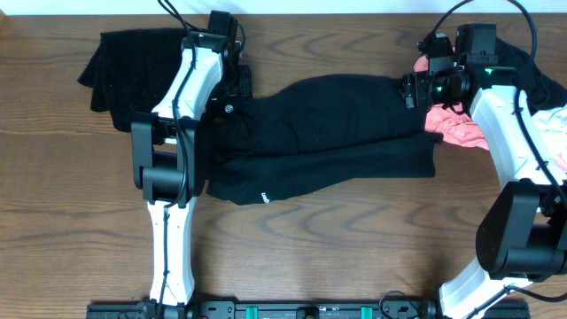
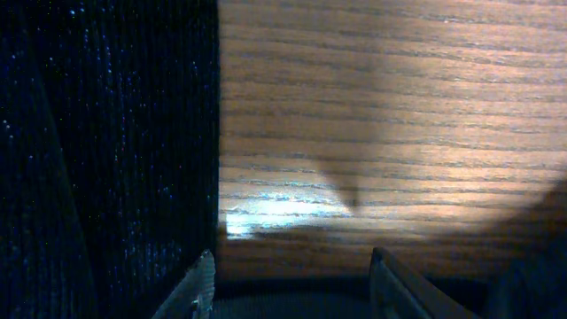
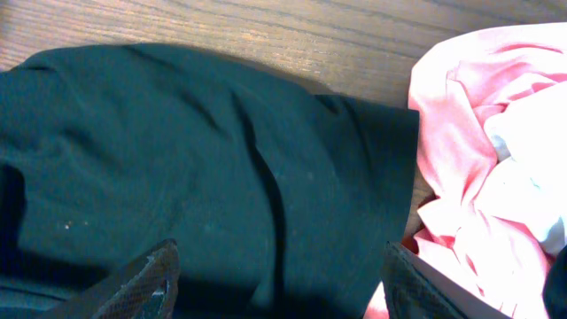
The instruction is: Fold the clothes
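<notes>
Black garment (image 1: 328, 133) is laid out mid-table, apparently folded once lengthwise; cross folds judged outstanding. Left gripper (image 1: 237, 81) and right gripper (image 1: 415, 89) are spread wide at its far corners, nothing held. Pink pile (image 1: 456, 128) not yet folded.

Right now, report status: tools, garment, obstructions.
Left tool open over table. Right tool open above black garment. Garment lying flat between arms. Pink clothes crowd its end by right tool.

We count 4 garments on 1 table (image 1: 354, 230): 1 long black garment (image 1: 328, 133), 1 ribbed black garment (image 1: 133, 66) left of it, and 1 pink garment (image 1: 456, 128) and 1 white garment (image 3: 532, 186) right of it. There is also 1 dark shape (image 1: 540, 75) right of it that we cannot identify.
</notes>
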Tool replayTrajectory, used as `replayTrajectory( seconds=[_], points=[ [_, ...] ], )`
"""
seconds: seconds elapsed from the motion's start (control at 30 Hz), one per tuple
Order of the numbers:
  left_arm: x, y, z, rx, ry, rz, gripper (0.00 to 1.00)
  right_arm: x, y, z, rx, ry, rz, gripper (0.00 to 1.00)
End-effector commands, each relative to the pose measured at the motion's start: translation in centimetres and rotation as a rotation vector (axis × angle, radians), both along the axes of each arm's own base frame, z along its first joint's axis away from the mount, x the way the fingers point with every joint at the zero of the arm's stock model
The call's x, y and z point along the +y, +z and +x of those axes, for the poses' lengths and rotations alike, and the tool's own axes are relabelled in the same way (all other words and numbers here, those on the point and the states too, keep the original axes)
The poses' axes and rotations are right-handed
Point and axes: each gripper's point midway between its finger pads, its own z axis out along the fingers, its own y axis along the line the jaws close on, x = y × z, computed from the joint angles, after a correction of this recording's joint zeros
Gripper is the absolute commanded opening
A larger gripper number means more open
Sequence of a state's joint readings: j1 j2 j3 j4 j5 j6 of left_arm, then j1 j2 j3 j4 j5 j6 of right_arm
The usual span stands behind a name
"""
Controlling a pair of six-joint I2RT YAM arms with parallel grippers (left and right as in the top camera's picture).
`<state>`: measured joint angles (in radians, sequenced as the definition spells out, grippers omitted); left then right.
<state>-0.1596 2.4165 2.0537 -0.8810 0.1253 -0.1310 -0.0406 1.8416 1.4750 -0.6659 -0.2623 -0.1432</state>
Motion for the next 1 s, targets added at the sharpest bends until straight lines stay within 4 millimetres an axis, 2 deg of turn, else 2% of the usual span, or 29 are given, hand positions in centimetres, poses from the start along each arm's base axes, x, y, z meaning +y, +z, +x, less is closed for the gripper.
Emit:
replayTrajectory(
  seconds=[0.0,0.23,0.27,0.33,0.43,0.47,0.6,0.73,0.87,0.97],
  points=[
    [-0.1,-0.6,-0.4,0.016,0.003,-0.005,0.57,0.5,0.9,0.5,-0.029,0.024,-0.005,0.71],
    [-1.0,-3.6,-2.1,0.098,-0.02,0.009,0.56,0.5,0.9,0.6,-0.032,0.024,-0.005,0.7],
    [-1.1,-4.1,-2.3,0.11,-0.023,0.012,0.53,0.5,0.9,0.5,-0.032,0.024,-0.005,0.7],
    [-1.2,-4.5,-2.5,0.12,-0.017,0.013,0.4,0.5,0.9,0.5,-0.029,0.024,-0.005,0.7],
    [-1.1,-4.5,-2.4,0.119,-0.003,0.01,0.09,0.5,0.9,0.5,-0.031,0.024,-0.006,0.7],
    [-1.0,-4.5,-2.3,0.118,0.003,0.01,0.06,0.4,1.0,0.7,-0.037,0.023,-0.008,0.68],
    [-0.4,-4.5,-2.2,0.121,0.035,0.006,0.06,0.0,1.3,2.0,-0.09,0.01,-0.029,0.58],
    [-0.1,-3.7,-2.2,0.114,0.042,0.004,0.06,-0.2,1.6,4.4,-0.178,0.004,-0.039,0.33],
    [-0.2,-1.6,-1.7,0.073,0.042,-0.004,0.06,-0.4,1.2,7.1,-0.266,-0.001,-0.045,0.29],
    [-0.2,1.0,-1.1,0.02,0.043,-0.011,0.06,-0.4,-0.1,8.6,-0.297,-0.008,-0.041,0.28]
  ],
)
